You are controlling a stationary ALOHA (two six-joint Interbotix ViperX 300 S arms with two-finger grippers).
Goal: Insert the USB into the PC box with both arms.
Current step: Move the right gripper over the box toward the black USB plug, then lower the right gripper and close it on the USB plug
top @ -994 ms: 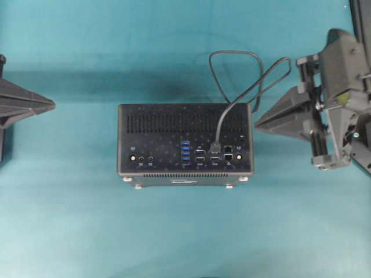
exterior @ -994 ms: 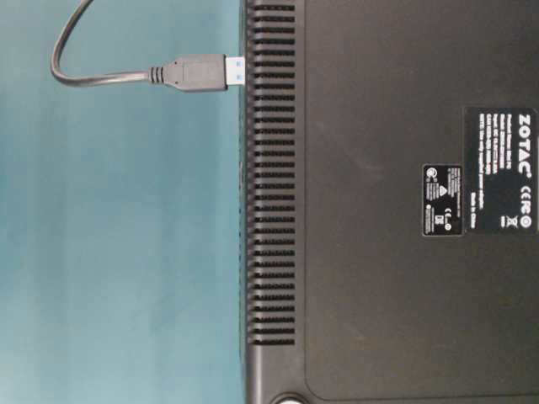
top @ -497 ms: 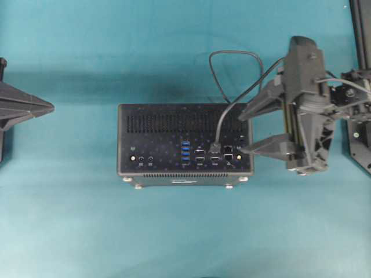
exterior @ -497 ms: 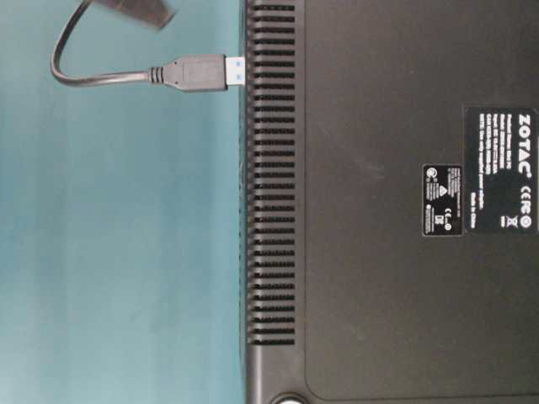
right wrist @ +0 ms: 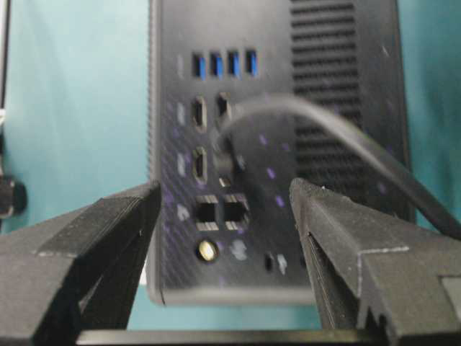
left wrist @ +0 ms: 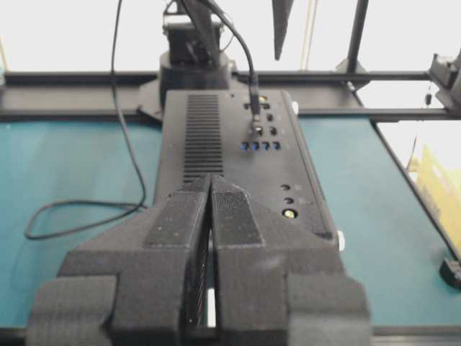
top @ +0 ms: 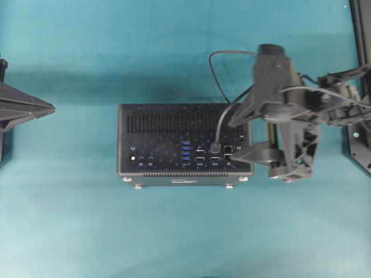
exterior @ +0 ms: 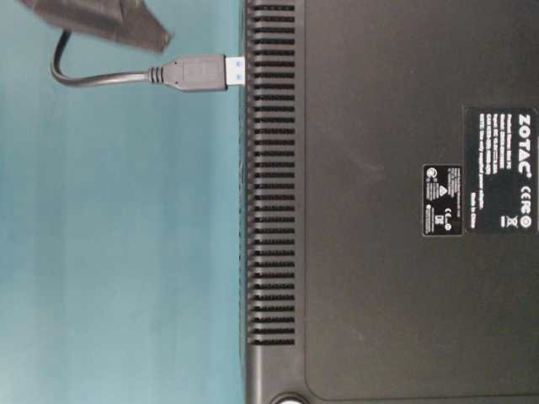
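The right gripper [top: 239, 138], a black claw with pointed triangular plastic fingers, stands wide and holds nothing. In the overhead view its two tips lie over the 3 o'clock end of the PC box [top: 168, 136], a black rectangular mini computer case with vent slots. One finger [top: 242, 113] sits toward 12 o'clock and the other toward 6 o'clock. In the right wrist view the fingers flank the port face, and the box end shows in the gap between them.

The USB [top: 217, 148], a thin dark grey looping cable ending in a small black rectangular plug, stands with its plug on the box's upper face. It is at 3 o'clock of the column of four small blue sockets [top: 185, 151]. From the plug the cable climbs toward 12 o'clock and loops off the box onto the teal table surface [top: 174, 231]. In the table-level view the plug's tip, with a blue insert visible, meets the box face; how far it is seated cannot be told.

At 9 o'clock, well apart from the box, the left gripper [left wrist: 210, 186] has its fingers pressed together on nothing.
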